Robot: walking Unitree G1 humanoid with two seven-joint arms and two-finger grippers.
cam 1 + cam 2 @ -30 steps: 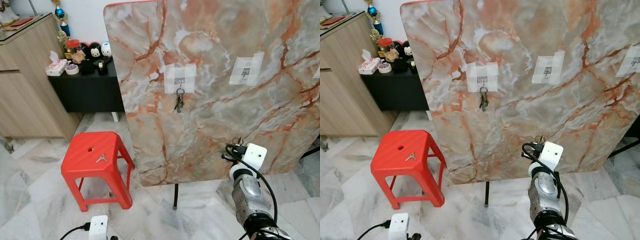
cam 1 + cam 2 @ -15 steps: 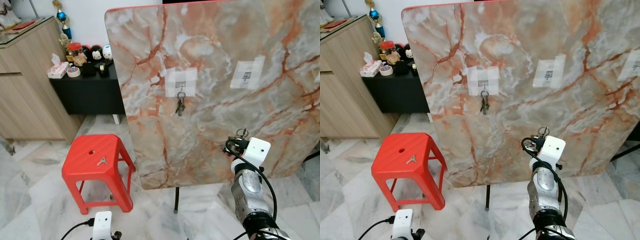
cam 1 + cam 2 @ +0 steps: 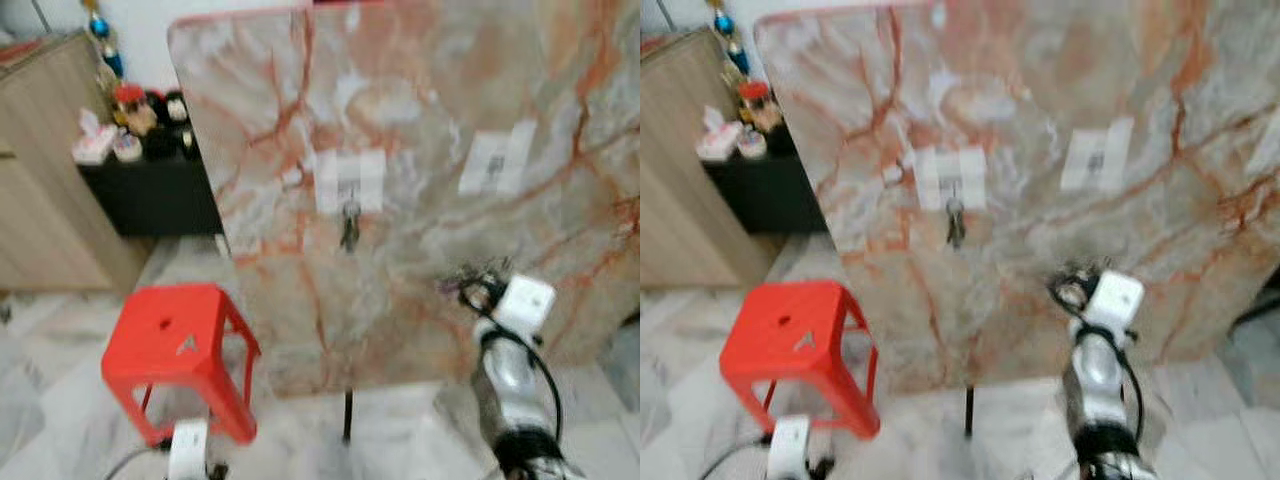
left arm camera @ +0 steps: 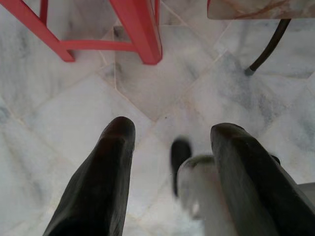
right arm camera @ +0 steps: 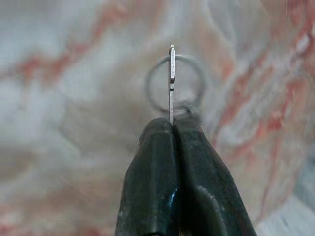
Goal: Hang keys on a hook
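My right gripper point(image 5: 172, 129) is shut on a key with a ring point(image 5: 172, 81), held up close to the marble board point(image 3: 420, 120). In the eye views the right gripper point(image 3: 478, 283) sits low on the board, below a taped hook point(image 3: 493, 160) that carries nothing. Another taped hook point(image 3: 348, 180) to the left holds a bunch of keys point(image 3: 348, 226). A small A-shaped metal piece lies on the red stool point(image 3: 175, 345). My left gripper point(image 4: 170, 147) hangs open over the marble floor near the stool's leg.
A wooden cabinet point(image 3: 40, 170) and a black side table point(image 3: 150, 185) with small items stand at the left. The board's thin black leg point(image 3: 347, 415) meets the floor between my arms. The eye views are blurred.
The whole picture has shifted and blurred, so the camera is moving. The right gripper with the key has risen a little along the board.
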